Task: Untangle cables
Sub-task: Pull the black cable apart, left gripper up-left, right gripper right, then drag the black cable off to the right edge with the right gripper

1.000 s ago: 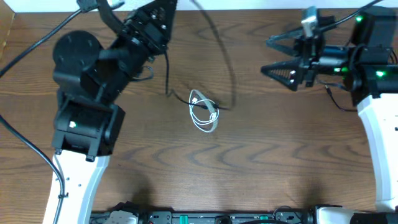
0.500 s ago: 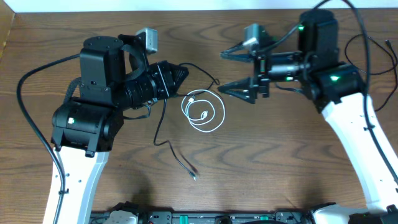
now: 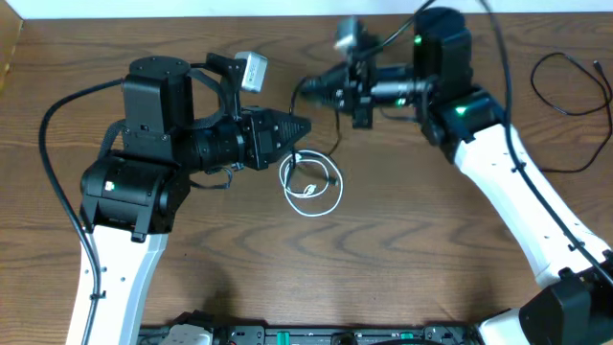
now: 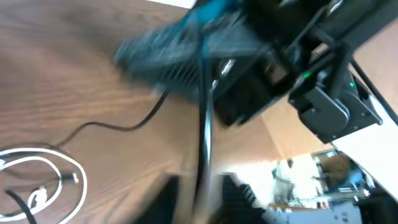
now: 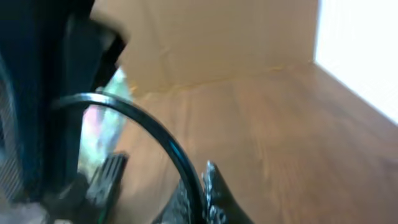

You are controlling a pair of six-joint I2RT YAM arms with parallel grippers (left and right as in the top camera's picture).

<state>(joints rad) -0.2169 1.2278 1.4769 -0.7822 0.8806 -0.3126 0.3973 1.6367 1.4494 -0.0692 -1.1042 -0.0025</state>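
From overhead, shows the white cable (image 3: 308,190) coiled in a loose loop on the wooden bench (image 3: 412,259), near the middle. Places the left end effector (image 3: 305,126) just up the picture from that loop, aimed toward the picture's right and tapering to a tip close to the coil's upper edge. Places the right end effector (image 3: 305,88) farther up, aimed the opposite way and apart from the white coil, with fingers seemingly drawn close together. Cannot tell from here about either one clamping anything.

From the left wrist, catches the white cable in the lower left corner, lying flat on the bench. Shows the black cable (image 4: 118,126) running over the wood from beside the white loop toward the dark, blurred right arm (image 4: 249,74). Shows also a blurred dark strand (image 4: 204,124) standing upright between the two smeared fingers (image 4: 235,193) at the bottom edge. Cannot tell gripping from merely framing.

From the right wrist, gives mostly blur. Shows a curved black strand (image 5: 155,134) arcing across, one toothed fingertip (image 5: 211,186) just beside its lower end, and bare bench behind. Cannot tell parted from closed.
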